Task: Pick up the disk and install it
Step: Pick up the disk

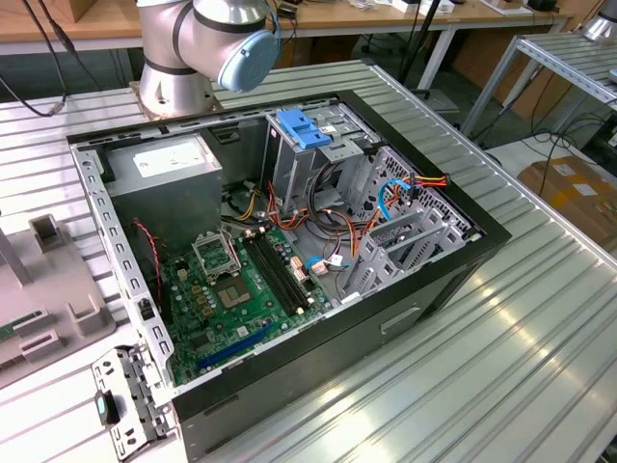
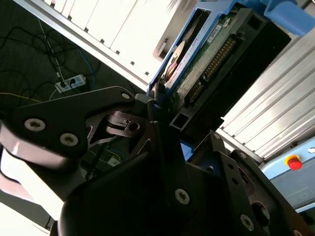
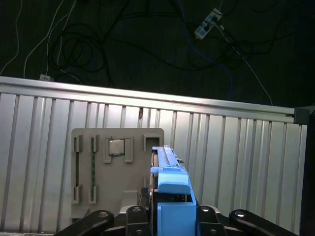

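Disk [image 3: 170,179] sits clamped in your gripper [image 3: 171,216] above the tray [image 3: 123,177], pickup seemingly done; installing needs it squared to the cage [image 1: 289,169].

Nothing legible anywhere. Print on white sticker [image 1: 166,158] atop grey power-supply box [image 1: 178,203]: too small to make out. Fine markings on motherboard [image 1: 217,299] and on green circuit-board side of disk [image 2: 206,54]: equally unreadable.

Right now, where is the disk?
In both wrist views, the blue-railed silver hard drive is clamped in the pincer, with the grey fixture tray behind it.
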Tool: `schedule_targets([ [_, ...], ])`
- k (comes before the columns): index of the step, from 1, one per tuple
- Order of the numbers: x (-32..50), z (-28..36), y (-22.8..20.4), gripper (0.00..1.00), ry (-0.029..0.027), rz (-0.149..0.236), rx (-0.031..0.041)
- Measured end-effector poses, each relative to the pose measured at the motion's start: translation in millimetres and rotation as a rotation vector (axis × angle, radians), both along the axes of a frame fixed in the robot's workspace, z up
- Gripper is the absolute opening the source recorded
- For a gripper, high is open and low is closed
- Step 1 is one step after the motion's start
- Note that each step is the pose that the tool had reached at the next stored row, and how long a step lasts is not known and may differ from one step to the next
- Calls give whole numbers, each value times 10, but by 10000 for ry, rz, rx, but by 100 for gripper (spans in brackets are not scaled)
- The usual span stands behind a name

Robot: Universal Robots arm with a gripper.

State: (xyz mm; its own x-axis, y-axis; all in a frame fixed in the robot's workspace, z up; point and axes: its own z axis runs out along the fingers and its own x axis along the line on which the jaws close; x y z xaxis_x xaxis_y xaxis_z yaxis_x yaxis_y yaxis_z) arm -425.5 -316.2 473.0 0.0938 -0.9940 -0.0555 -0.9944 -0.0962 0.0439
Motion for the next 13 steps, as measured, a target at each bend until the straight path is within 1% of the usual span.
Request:
schedule_targets([
  [7, 27, -1, -13, 37, -2, 3, 1],
  [13, 68, -1, -19, 37, -2, 3, 1],
])
